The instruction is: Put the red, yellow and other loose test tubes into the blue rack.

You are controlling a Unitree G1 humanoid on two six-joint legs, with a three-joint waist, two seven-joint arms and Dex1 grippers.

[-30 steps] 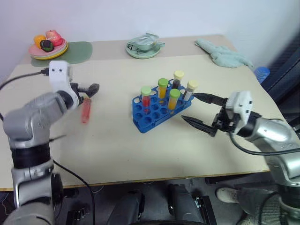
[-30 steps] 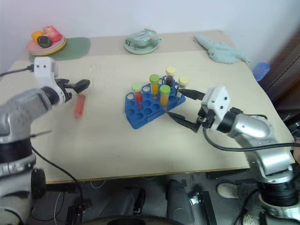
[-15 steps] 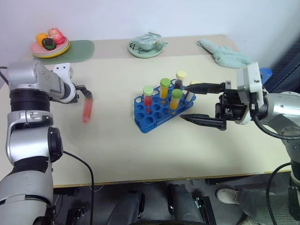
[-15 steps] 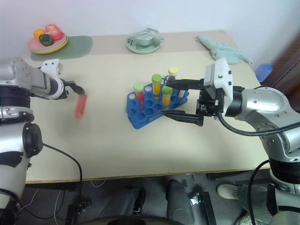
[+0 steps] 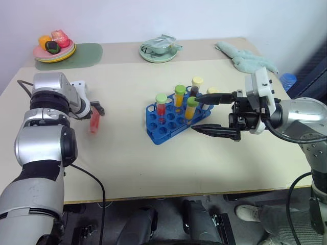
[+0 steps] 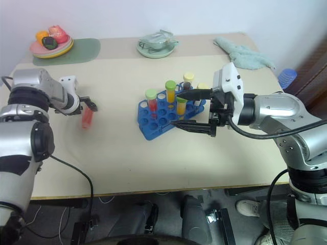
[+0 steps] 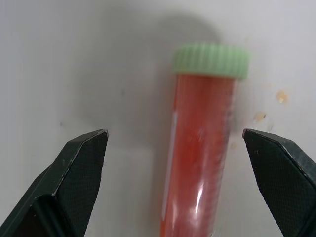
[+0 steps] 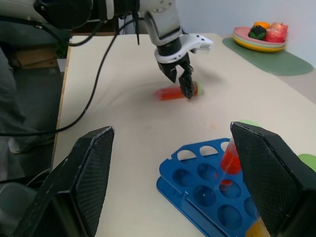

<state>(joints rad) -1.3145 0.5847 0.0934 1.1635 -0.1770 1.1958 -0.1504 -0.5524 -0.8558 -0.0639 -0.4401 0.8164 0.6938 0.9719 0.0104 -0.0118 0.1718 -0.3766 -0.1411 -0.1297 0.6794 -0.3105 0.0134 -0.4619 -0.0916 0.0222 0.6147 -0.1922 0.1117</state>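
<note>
Left wrist view: the left hand (image 7: pixel 175 173) is spread wide, one black finger on each side of a clear plastic tube full of red liquid with a light green cap (image 7: pixel 200 143), which lies flat on the pale counter (image 5: pixel 127 158). The bright blue plastic rack with round holes (image 5: pixel 168 120) sits in the middle of the counter, well to the right of that tube, with several capped tubes standing in it. The right hand (image 5: pixel 204 113) is spread open too, holding nothing, with its fingers reaching over the right end of the rack.

Pink and yellow stacked plates (image 5: pixel 53 52) holding toy fruit, resting on a dark green oval mat (image 5: pixel 84 53) at the beige table's (image 5: pixel 127 163) far corner. Pale green dish (image 5: pixel 157 54) with crumpled wrapper mid-back; light green cloth (image 5: pixel 245 57) far right.
</note>
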